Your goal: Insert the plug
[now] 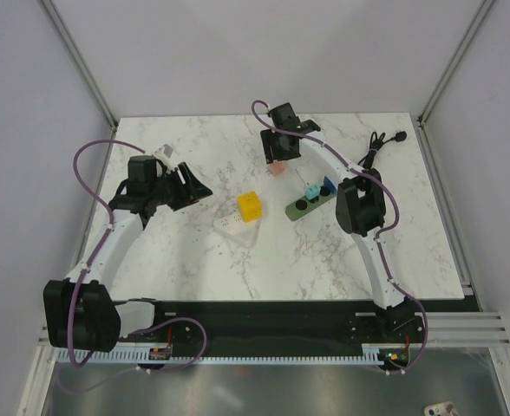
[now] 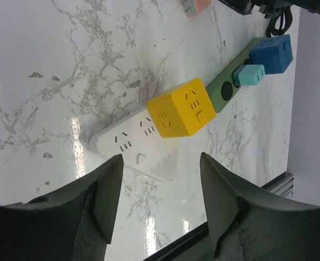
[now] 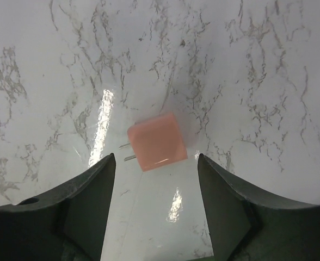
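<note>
A pink cube plug (image 3: 155, 141) lies on the marble with its two prongs pointing left; it also shows in the top view (image 1: 277, 169). My right gripper (image 3: 155, 163) is open just above it, a finger on either side, empty. A white power strip (image 2: 128, 145) lies mid-table (image 1: 238, 229) with a yellow cube adapter (image 2: 183, 107) plugged in it. My left gripper (image 2: 160, 166) is open and empty, hovering near the strip's left end (image 1: 190, 184).
A green power strip (image 1: 311, 201) holds a teal plug (image 2: 249, 75), a blue cube (image 2: 271, 53) and an empty black socket. A black cable (image 1: 378, 146) lies coiled at the back right. White walls stand on three sides.
</note>
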